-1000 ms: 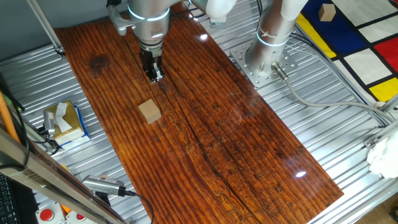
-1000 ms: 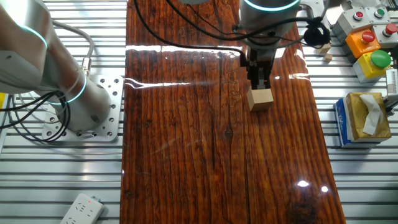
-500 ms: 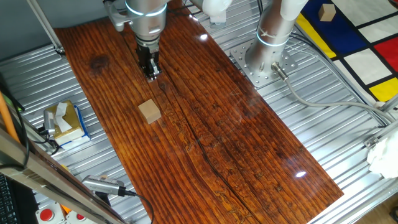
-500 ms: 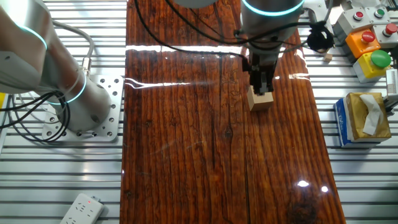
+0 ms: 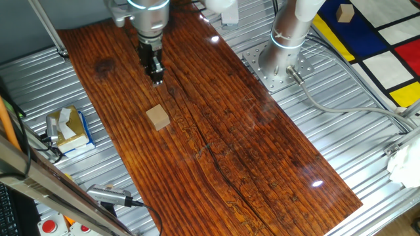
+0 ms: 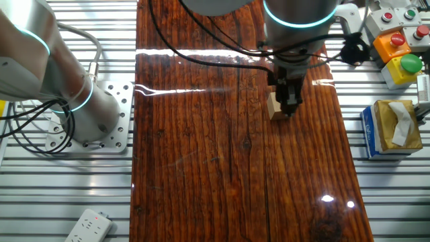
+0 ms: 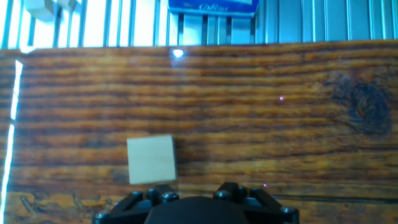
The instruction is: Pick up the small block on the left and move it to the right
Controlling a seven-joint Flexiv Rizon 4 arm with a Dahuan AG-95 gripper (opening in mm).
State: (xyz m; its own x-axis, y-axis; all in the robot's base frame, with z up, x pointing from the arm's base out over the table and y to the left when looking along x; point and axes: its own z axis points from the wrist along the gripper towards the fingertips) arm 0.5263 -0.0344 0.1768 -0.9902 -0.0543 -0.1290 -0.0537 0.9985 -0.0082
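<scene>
Dark wood board [image 5: 249, 151], small block [image 5: 157, 117] on it

You are seeing a pale tan small block [image 5: 157, 117] lying on a dark reddish, streaky-grained board [image 5: 249, 144], beside a yellow-and-blue tissue box [image 5: 67, 128].

Matt pale wooden small block [image 5: 157, 117] on glossy, grained wooden board [image 5: 249, 151].

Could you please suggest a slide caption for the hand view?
Wooden cube lying free on the dark board, just ahead of the hand.
</scene>
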